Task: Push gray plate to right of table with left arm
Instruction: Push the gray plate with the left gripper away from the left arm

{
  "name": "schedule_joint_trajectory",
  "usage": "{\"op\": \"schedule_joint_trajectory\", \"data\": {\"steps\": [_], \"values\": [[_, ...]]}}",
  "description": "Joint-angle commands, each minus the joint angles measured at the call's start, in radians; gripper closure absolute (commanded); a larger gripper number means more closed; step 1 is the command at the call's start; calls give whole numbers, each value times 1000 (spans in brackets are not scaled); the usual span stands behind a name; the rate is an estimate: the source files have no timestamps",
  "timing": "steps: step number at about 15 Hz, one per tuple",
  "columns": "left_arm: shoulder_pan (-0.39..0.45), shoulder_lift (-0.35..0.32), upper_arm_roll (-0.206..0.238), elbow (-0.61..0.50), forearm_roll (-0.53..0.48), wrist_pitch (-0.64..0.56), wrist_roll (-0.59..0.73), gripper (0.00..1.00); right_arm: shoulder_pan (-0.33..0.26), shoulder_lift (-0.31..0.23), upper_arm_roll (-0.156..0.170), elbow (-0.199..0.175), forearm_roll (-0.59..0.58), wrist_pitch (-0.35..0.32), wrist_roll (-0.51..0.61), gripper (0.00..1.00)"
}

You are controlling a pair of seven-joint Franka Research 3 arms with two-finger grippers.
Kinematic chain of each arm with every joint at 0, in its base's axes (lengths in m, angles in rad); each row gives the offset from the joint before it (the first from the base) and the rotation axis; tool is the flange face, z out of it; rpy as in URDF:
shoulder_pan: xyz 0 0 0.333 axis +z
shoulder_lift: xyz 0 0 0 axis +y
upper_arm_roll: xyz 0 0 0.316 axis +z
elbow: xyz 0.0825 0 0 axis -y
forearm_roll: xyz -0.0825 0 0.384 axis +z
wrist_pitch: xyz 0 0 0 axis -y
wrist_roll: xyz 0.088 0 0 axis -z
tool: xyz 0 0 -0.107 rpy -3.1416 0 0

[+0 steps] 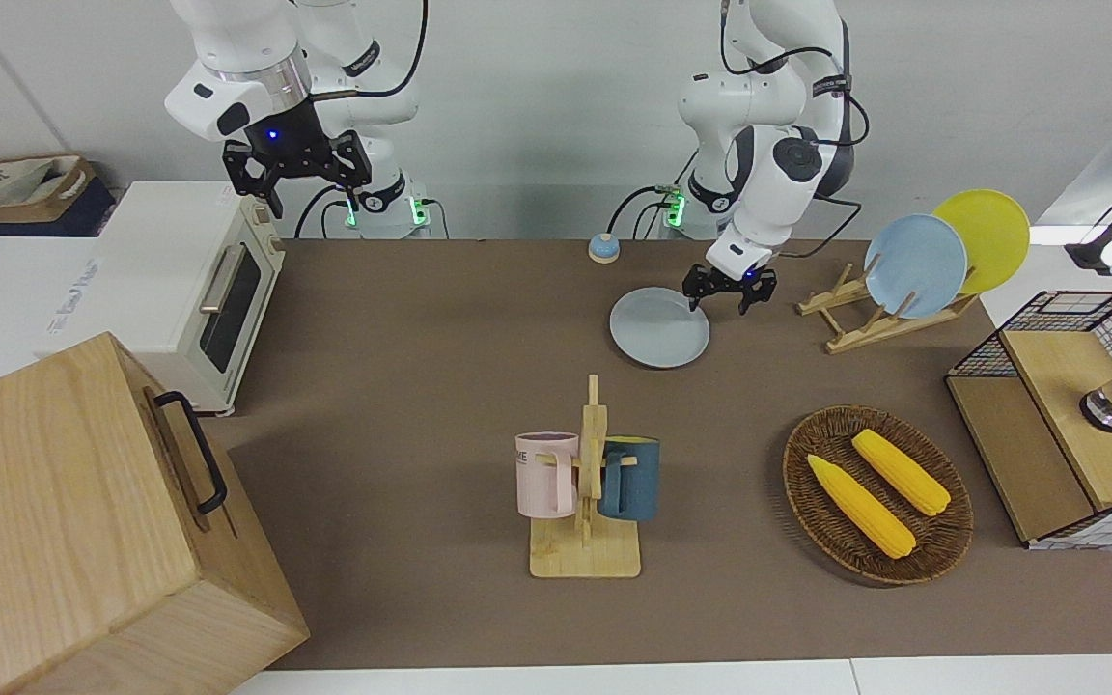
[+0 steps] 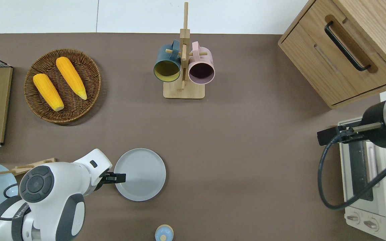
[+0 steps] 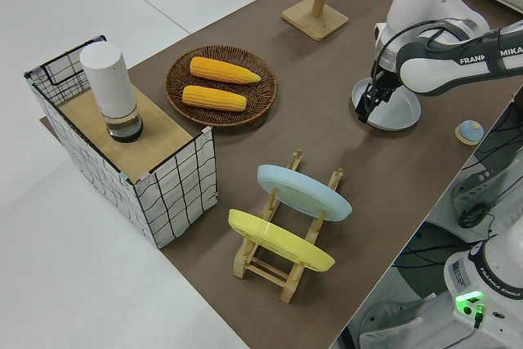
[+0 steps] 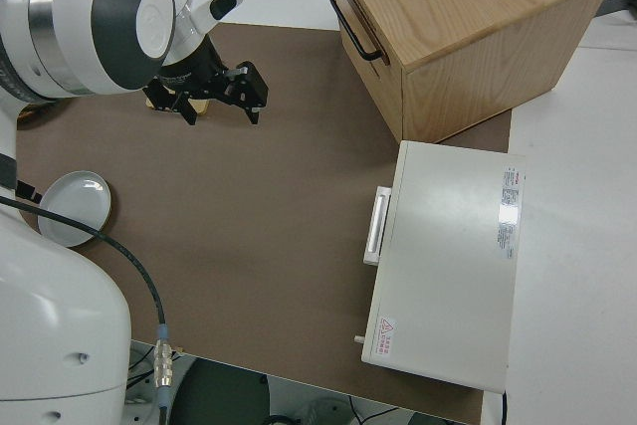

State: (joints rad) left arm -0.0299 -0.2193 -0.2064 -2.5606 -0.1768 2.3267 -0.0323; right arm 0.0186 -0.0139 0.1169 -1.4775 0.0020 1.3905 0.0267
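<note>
We are reaching down to move the gray plate [image 1: 659, 327] toward the right arm's end of the table [image 1: 421, 386].

Front view: the left gripper [image 1: 730, 287] is above the plate's rim, fingers spread wide; the right arm is parked, fingers also apart. Overhead view: the plate is lying nearer the robots than the mug rack [image 2: 183, 67]. It is probably stiff, smooth and breakable, so we are going for the rim. Left side view: the arm is reading "FRANKA EMIKA".
</note>
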Motion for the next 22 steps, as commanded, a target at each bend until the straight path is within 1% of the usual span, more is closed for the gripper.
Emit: {"op": "schedule_joint_trajectory", "data": {"steps": [1, 6, 11, 12, 13, 16, 17, 19, 20, 21, 22], "values": [[-31, 24, 8, -24, -13, 60, -9, 5, -20, -3, 13, 8, 10, -14, 1, 17], [-76, 83, 8, -50, -12, 158, -66, 5, -20, -3, 15, 8, 10, -14, 1, 17], [-90, 101, 8, -52, -9, 174, -74, 15, -20, -3, 15, 8, 10, -15, 2, 17], [-90, 100, 8, -50, -9, 174, -74, 59, -20, -3, 15, 8, 10, -14, 2, 17], [-90, 101, 8, -50, -9, 174, -74, 136, -20, -3, 15, 8, 10, -14, 1, 17], [-87, 101, 8, -50, -9, 169, -74, 487, -20, -3, 15, 8, 10, -14, 1, 17], [-87, 100, 8, -50, -9, 169, -74, 618, -20, -3, 15, 8, 10, -14, 1, 17], [-85, 100, 8, -50, -9, 165, -74, 809, -20, -3, 13, 8, 10, -14, 1, 17], [-85, 100, 8, -50, -9, 165, -75, 922, -20, -3, 13, 8, 10, -14, 2, 17], [-85, 100, 8, -50, -9, 165, -75, 999, -20, -3, 15, 8, 10, -14, 1, 17], [-84, 100, 8, -50, -9, 163, -77, 1000, -20, -3, 15, 8, 10, -14, 1, 17]]}}
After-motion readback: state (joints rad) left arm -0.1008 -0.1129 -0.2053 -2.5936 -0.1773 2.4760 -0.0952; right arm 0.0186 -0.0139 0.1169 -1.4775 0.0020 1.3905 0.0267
